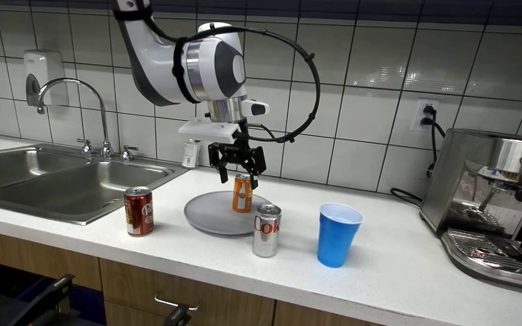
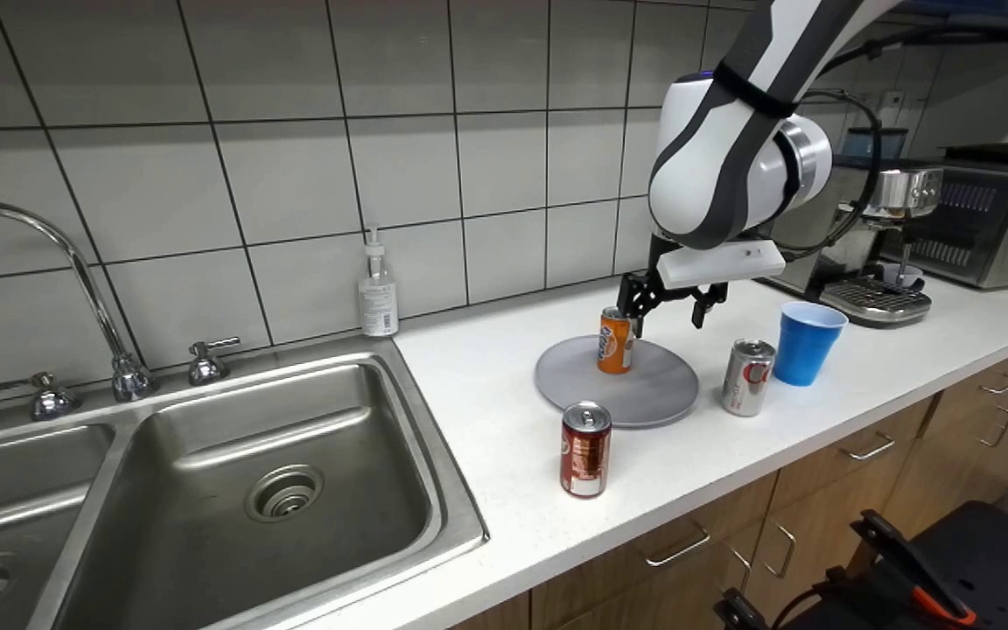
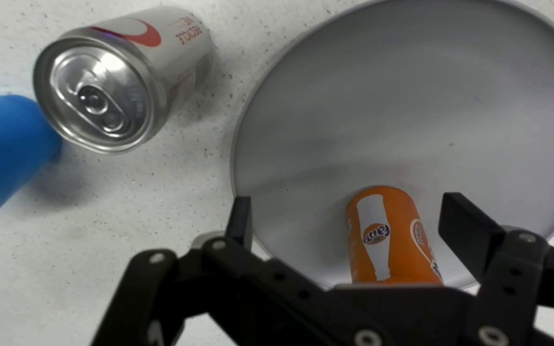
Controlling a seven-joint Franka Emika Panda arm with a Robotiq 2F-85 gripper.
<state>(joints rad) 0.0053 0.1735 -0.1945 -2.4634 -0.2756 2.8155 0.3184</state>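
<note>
A white speckled countertop point(image 1: 392, 253) is fitted with a double steel sink point(image 2: 206, 490). A red can point(image 1: 139, 212) is stood between sink and gray plate point(image 1: 211, 213), a silver can point(image 1: 267, 232) between plate and blue cup point(image 1: 336, 240); beyond are placed an espresso machine point(image 1: 483, 181) and boxy appliance point(image 2: 985, 223).

Close by the gripper point(image 2: 668, 324) the orange can point(image 1: 242, 195) stands on the plate point(image 1: 202, 209), and in the wrist view we see it between the spread jaws, with the wider gap on the blue cup's point(image 1: 339, 237) side. Toward the counter's point(image 1: 392, 244) front edge, our low way to the plate is hemmed by the silver can point(image 1: 266, 236) near its rim, the cup just beside that, and the red can point(image 1: 139, 215) sinkward. We could pass over the broad bare stretch between cup and coffee machine point(image 1: 451, 179), or the narrower strip before the tiled wall point(image 1: 308, 156).
</note>
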